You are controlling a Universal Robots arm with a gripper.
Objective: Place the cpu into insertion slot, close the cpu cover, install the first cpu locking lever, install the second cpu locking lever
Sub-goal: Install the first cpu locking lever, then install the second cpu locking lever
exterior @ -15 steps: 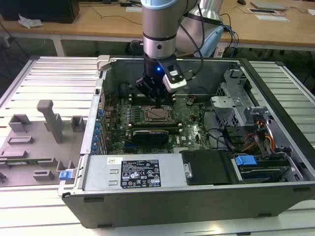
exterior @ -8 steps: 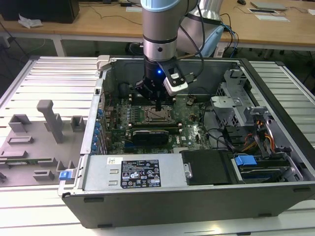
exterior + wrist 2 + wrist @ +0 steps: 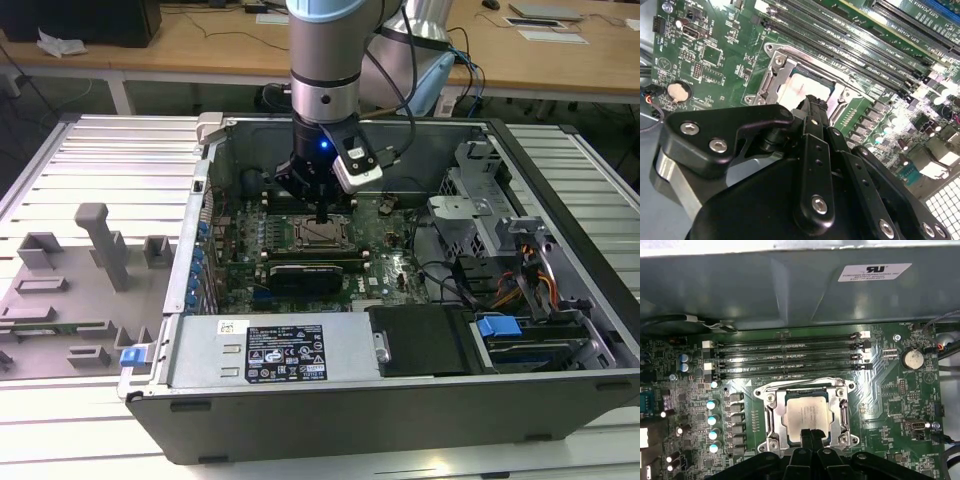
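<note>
**CPU seated in socket, hand right over it**

CPU point(image 3: 807, 416) sits flat in the insertion slot point(image 3: 771, 419), pale metal top showing through the window of the cpu cover point(image 3: 844, 410), which lies down around it. In the first wrist view the chip is square to the frame.

Hand point(image 3: 320, 212) is inside the open PC case point(image 3: 420, 400), pointing straight down at the socket. Fingers pressed together, tips point(image 3: 807, 434) meeting at the near edge of the chip; nothing pinched between them. In the second wrist view the black fingertips point(image 3: 815, 107) overlap the socket edge and hide part of the chip point(image 3: 795, 90). Can't tell whether they touch the metal or hover just above.

Surroundings:
- Four long black memory slots point(image 3: 790, 357) run just beside the socket, between it and the grey case wall point(image 3: 790, 290).
- Row of pale-topped capacitors point(image 3: 712, 425) on one side of the socket, near the frame.
- Coin battery point(image 3: 913, 359) on the green motherboard point(image 3: 890, 405), well apart from the socket.
- In the exterior view, a black heatsink-like block point(image 3: 310, 272) lies on the near side of the socket, power supply box point(image 3: 270, 352) in front of that.
- Drive cage and cable bundle point(image 3: 520, 280) at the exterior view's right, clear of the hand.
- Grey fixture tray point(image 3: 70, 300) on the bench point(image 3: 100, 150) at the exterior view's left, outside the case.
</note>
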